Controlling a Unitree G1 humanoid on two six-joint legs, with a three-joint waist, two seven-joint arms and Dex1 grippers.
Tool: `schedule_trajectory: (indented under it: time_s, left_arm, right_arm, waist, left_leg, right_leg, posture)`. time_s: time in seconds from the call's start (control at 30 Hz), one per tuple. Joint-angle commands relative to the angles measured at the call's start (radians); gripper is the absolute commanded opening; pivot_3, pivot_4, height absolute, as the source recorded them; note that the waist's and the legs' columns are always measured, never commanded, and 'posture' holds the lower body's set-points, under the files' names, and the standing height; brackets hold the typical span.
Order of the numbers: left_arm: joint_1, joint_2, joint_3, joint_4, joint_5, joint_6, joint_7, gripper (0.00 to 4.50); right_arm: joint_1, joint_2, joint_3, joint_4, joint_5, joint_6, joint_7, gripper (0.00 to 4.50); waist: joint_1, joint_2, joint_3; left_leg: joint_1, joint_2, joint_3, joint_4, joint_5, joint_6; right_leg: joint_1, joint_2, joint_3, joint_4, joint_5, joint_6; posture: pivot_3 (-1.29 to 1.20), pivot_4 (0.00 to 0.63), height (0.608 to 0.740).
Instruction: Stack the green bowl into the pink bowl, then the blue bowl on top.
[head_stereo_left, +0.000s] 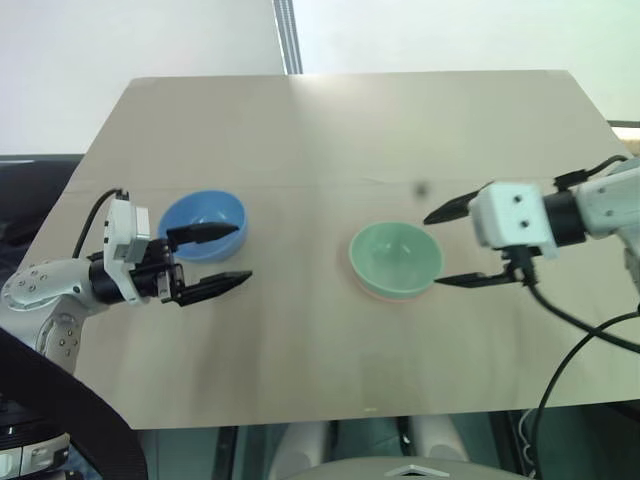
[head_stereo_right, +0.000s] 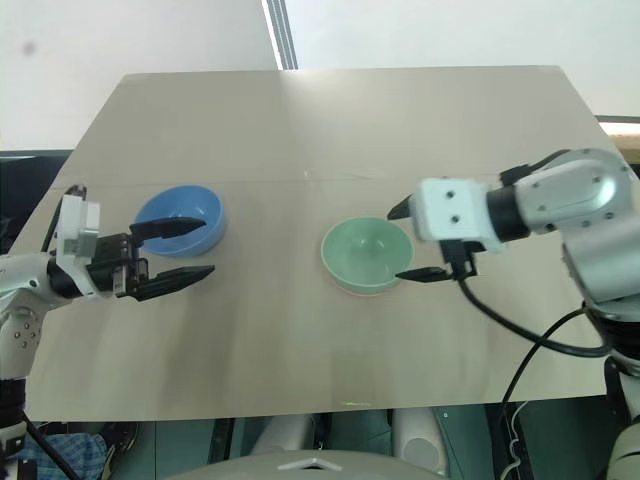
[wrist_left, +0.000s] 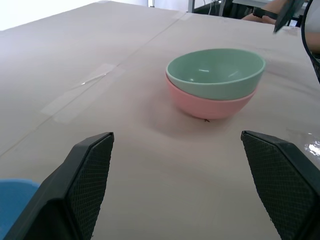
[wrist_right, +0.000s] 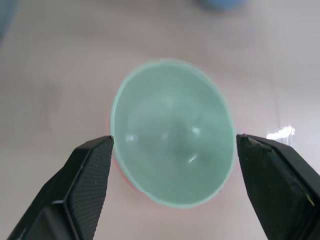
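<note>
Spanning the scene, the table (head_stereo_left: 330, 350) carried everything. Near its middle the green bowl (head_stereo_left: 396, 256) sat nested in the pink bowl (wrist_left: 210, 106), so the right gripper (head_stereo_left: 458, 246) hung just beside them, jaws apart and empty. Off left, the blue bowl (head_stereo_left: 203, 222) waited beside the left gripper's (head_stereo_left: 227, 255) spread fingers, probably ready for lifting.

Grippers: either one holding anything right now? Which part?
Nothing is held. The right gripper is open above the green bowl, which sits nested in the pink bowl. The left gripper is open beside the blue bowl.
</note>
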Motion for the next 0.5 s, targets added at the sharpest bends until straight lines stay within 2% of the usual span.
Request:
schedule_trajectory:
  time_s: [0.03, 0.17, 0.33, 0.5]
  left_arm:
    - [0.015, 0.013, 0.034, -0.024, 0.0, -0.02, 0.002, 4.34]
    - [0.011, 0.021, 0.025, -0.005, 0.021, -0.025, 0.007, 4.34]
    - [-0.023, 0.033, 0.0, 0.043, 0.094, -0.04, 0.053, 4.34]
    - [-0.039, 0.073, 0.008, 0.09, 0.177, -0.048, 0.113, 4.34]
  right_arm:
    - [0.015, 0.049, -0.222, 0.042, 0.174, 0.102, -0.101, 4.25]
    - [0.129, 0.027, -0.381, 0.055, 0.313, 0.183, -0.127, 4.25]
    - [0.366, -0.086, -0.432, 0.099, 0.307, 0.088, -0.034, 4.25]
    - [0.464, -0.123, -0.447, 0.124, 0.282, 0.02, -0.053, 4.25]
  waist:
    - [0.001, 0.0, 0.0]
    - [0.008, 0.0, 0.0]
    - [0.015, 0.0, 0.0]
    - [0.003, 0.0, 0.0]
  left_leg:
    - [0.0, 0.0, 0.0, 0.0, 0.0, 0.0]
    - [0.0, 0.0, -0.001, 0.0, 0.0, 0.0]
    - [0.0, -0.002, 0.0, 0.0, 0.0, 0.0]
    - [0.003, -0.002, 0.004, 0.0, 0.0, 0.0]
  right_leg:
    - [0.0, 0.0, 0.0, 0.0, 0.0, 0.0]
    - [0.0, 0.0, -0.001, 0.0, 0.0, 0.0]
    - [0.0, -0.001, -0.001, 0.0, 0.0, 0.0]
    - [0.001, 0.001, 0.003, 0.003, 0.0, 0.0]
  posture:
    - [0.0, 0.15, 0.74]
    - [0.0, 0.15, 0.74]
    - [0.0, 0.15, 0.74]
    - [0.0, 0.15, 0.74]
